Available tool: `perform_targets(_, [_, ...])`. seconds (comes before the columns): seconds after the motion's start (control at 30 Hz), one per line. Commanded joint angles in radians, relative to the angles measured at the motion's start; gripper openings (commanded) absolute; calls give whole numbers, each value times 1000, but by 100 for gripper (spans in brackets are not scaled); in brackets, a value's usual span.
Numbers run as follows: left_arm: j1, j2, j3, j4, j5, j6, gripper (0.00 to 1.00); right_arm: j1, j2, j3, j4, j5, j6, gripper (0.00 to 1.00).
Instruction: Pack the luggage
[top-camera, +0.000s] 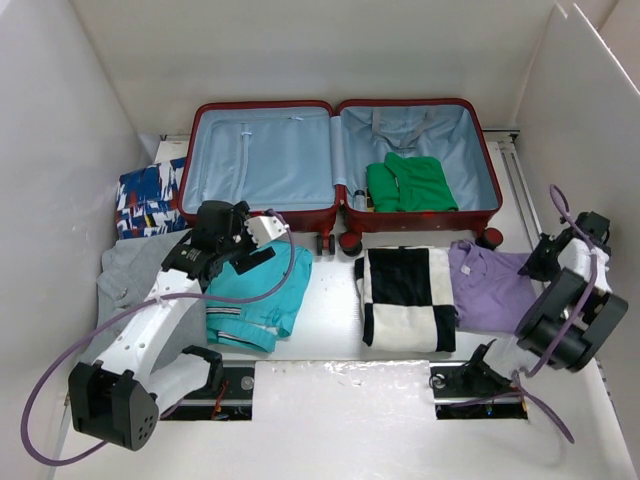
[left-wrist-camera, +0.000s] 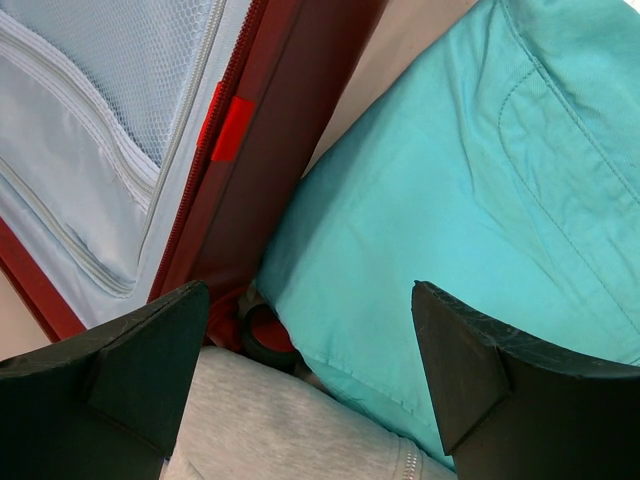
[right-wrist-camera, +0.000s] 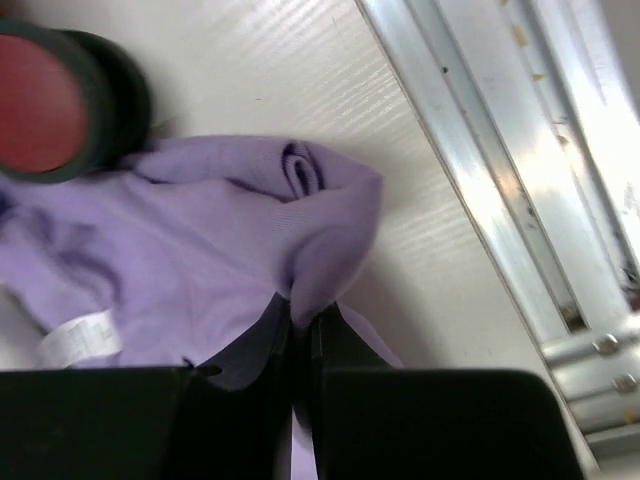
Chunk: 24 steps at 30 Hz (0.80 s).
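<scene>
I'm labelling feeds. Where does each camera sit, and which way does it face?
Top external: above and behind the bases, looking down on the open luggage, left arm and right arm.
Left wrist: on the left arm, facing down past its open left gripper at teal shorts beside the luggage shell.
Right wrist: on the right arm, facing down past the right gripper, pinched shut on the purple top.
Shared: top and right wrist both show the purple top.

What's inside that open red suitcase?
Folded green clothing lies in the suitcase's right half; the left half shows only pale blue lining. Anything under the clothing or behind the lining is hidden.
</scene>
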Motion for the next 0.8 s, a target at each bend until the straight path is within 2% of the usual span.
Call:
perform_targets(0.0, [-12, 2, 35, 2, -18, 6, 80, -5, -129, 48, -27, 65, 29, 0])
perform_targets(0.2, [-30, 11, 54, 2, -36, 15, 80, -5, -270, 123, -81, 94, 29, 0])
perform_targets(0.53, [-30, 11, 54, 12, -55, 24, 80, 67, -341, 273, -162, 139, 17, 0])
perform_targets(0.7, [-30, 11, 54, 12, -55, 33, 80, 164, -351, 383, -205, 223, 8, 0])
perform_targets(0.77, [-30, 11, 54, 12, -64, 33, 80, 242, -360, 437, -231, 268, 8, 0])
